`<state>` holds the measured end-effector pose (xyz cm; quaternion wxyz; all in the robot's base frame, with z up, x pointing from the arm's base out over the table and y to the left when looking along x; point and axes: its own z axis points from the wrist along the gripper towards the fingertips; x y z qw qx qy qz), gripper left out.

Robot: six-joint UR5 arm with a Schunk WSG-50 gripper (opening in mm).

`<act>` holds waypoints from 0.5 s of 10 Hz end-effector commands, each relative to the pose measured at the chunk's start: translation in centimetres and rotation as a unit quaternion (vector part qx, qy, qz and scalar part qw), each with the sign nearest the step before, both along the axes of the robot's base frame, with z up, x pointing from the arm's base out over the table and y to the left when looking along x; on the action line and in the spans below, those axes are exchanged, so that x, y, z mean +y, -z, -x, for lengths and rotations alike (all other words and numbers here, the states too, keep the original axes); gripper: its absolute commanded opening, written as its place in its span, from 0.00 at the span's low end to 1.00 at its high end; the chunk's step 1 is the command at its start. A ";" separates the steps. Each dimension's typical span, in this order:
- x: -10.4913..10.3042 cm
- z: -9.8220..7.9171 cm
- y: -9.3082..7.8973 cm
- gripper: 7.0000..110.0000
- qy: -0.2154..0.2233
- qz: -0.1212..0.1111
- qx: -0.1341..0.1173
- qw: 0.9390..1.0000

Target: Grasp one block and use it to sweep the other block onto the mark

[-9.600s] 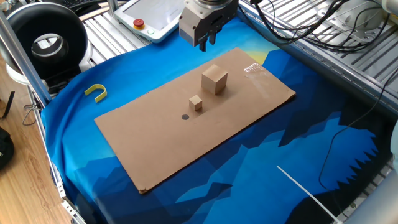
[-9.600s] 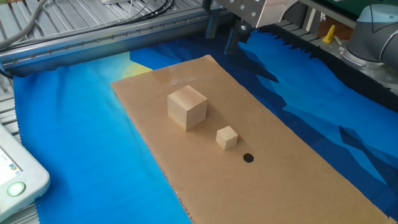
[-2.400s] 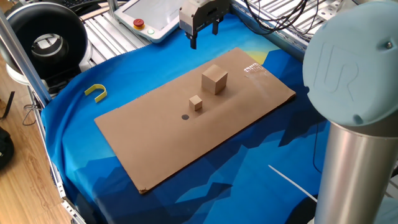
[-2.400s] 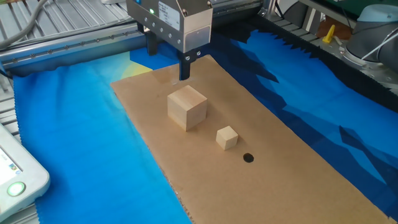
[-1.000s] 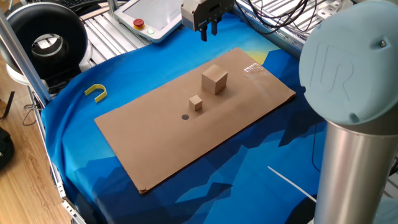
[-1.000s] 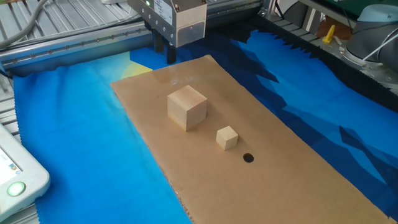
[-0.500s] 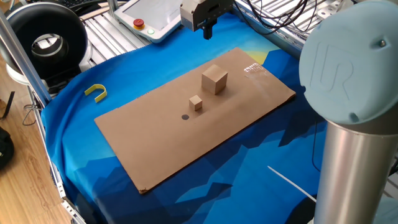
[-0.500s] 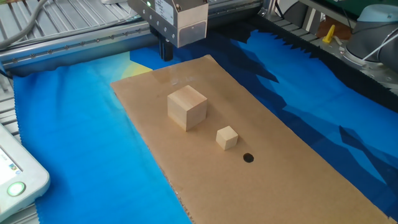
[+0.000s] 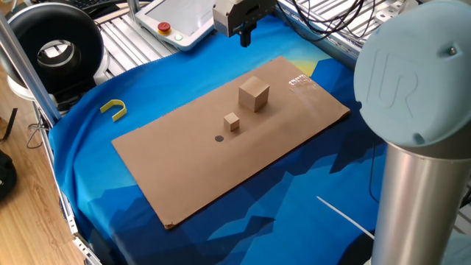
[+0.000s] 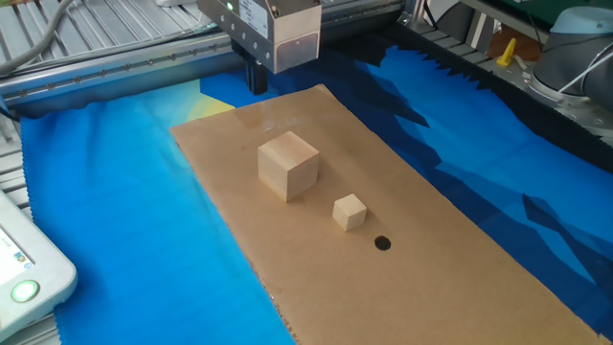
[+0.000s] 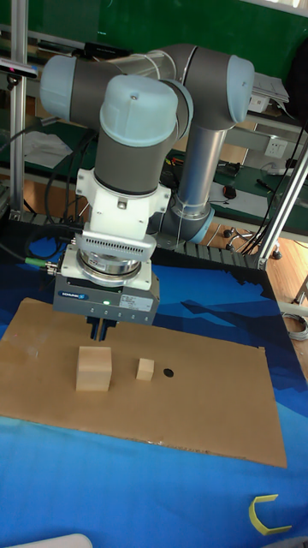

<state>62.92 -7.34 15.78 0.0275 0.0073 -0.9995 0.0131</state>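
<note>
The larger light-brown block (image 9: pixel 254 94) (image 10: pixel 288 165) (image 11: pixel 94 368) stands on the cardboard sheet (image 9: pixel 184 169). The tiny tan block (image 9: pixel 232 121) (image 10: pixel 350 212) (image 11: pixel 145 369) sits a short way from it, toward the mark. The mark (image 9: pixel 218 138) (image 10: pixel 382 243) (image 11: pixel 168 373) is a small dark dot just past the tiny block. My gripper (image 9: pixel 246 38) (image 10: pixel 257 84) (image 11: pixel 101 330) hangs above the sheet's far edge, behind the big block and apart from it. Its fingers are together with nothing between them.
Blue cloth surrounds the cardboard. A yellow U-shaped piece (image 9: pixel 113 109) lies on the cloth at the left. A white pendant with a red button (image 9: pixel 176 22) sits behind the gripper. The arm's grey elbow (image 9: pixel 412 110) looms at the right. A whitish tape patch (image 9: pixel 299 81) marks one sheet corner.
The gripper's fingers, wide apart 2.4 s ago, have closed together. It has come down behind the big block. Both blocks stay put.
</note>
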 end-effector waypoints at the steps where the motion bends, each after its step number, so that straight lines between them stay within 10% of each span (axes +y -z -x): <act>1: 0.4 -0.2 0.1 0.00 -0.002 -0.012 0.001 1.000; 5: -0.1 -5.5 8.9 0.00 -0.015 -0.033 -0.026 0.999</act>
